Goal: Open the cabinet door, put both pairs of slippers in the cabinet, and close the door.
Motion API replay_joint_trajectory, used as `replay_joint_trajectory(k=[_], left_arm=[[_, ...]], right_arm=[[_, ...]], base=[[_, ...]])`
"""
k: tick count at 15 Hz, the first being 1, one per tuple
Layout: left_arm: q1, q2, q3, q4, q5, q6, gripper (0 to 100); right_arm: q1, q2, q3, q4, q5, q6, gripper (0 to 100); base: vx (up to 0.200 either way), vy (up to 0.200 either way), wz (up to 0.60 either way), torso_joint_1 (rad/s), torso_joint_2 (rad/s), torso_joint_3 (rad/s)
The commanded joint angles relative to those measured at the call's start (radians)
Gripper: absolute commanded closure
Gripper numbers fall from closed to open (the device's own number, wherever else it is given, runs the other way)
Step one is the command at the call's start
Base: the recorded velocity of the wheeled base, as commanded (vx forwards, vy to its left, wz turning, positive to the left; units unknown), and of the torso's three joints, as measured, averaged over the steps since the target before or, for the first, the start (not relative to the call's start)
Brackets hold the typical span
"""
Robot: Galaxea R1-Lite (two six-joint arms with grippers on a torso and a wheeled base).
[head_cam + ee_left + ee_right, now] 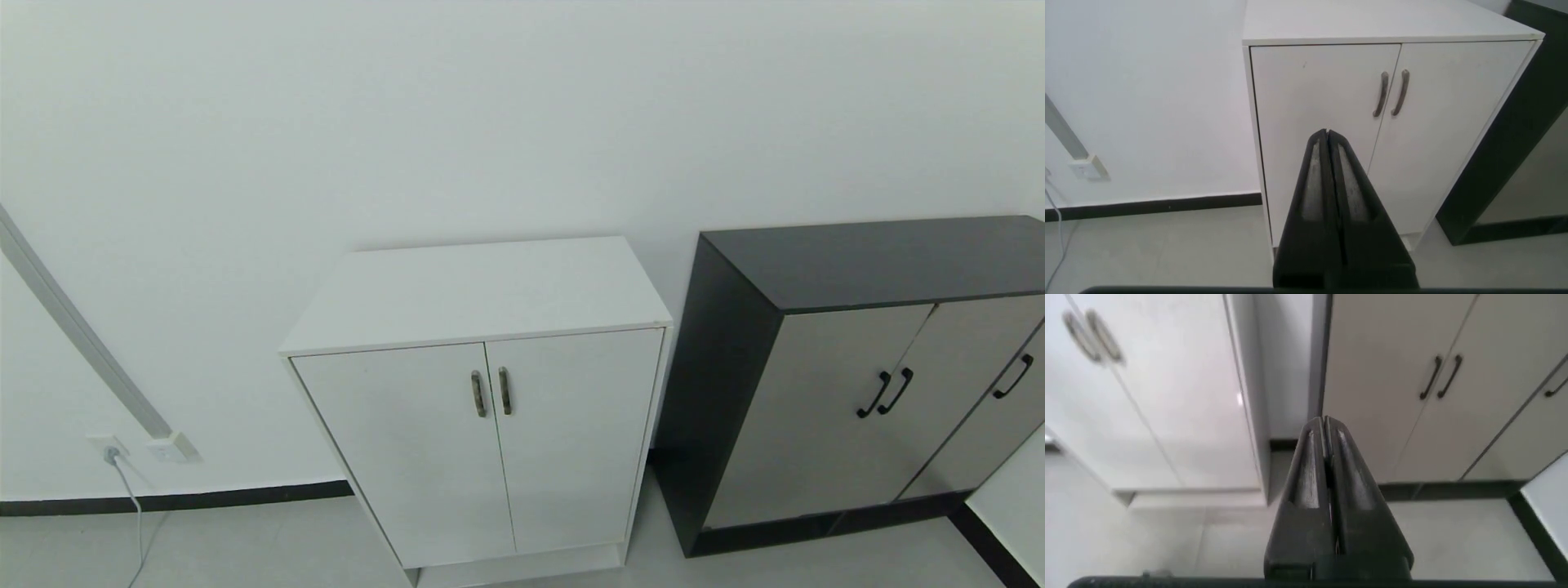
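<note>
The grey floor [245, 547] carries a white cabinet [482, 441] beside a dark cabinet [816, 408], seemingly not touching.

A plain white wall [522, 122] meets a pale grey floor [245, 547] along a black skirting strip [204, 498], with a grey conduit [73, 327] slanting down to two wall sockets [167, 447], a white cable [137, 514] hanging from one, and at right a black cabinet [857, 261] with grey doors [816, 425] and black handles [886, 394].

Cabinet [1437, 122]: white, standing on the floor [1167, 253] against the wall.
Doors [1306, 90]: 2, both shut flush.
Handles [1381, 94]: 2 upright metal bars, side by side at the door seam.
Left end effector [1327, 135]: fingers [1315, 188] pressed together with no gap, tips towards the doors.
Dark cabinet [1511, 163]: just beside the white one.
Socket plate [1087, 167]: on the wall above a black baseboard [1151, 206].
</note>
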Motion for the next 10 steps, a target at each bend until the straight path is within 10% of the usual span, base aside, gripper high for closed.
replay_joint_trajectory(k=[1, 10], left_arm=[[0.0, 0.001, 0.0, 0.0, 0.0, -0.001, 100], [0.0, 0.001, 0.0, 0.0, 0.0, 0.0, 100]], right_arm=[[-0.006, -0.031, 0.0, -0.002, -0.001, 0.027, 100], [0.033, -0.1, 0.0, -0.006, -0.09, 0.101, 100]], base=[[0.0, 0.0, 0.0, 0.0, 0.0, 0.0], [0.0, 0.0, 0.0, 0.0, 0.0, 0.0]])
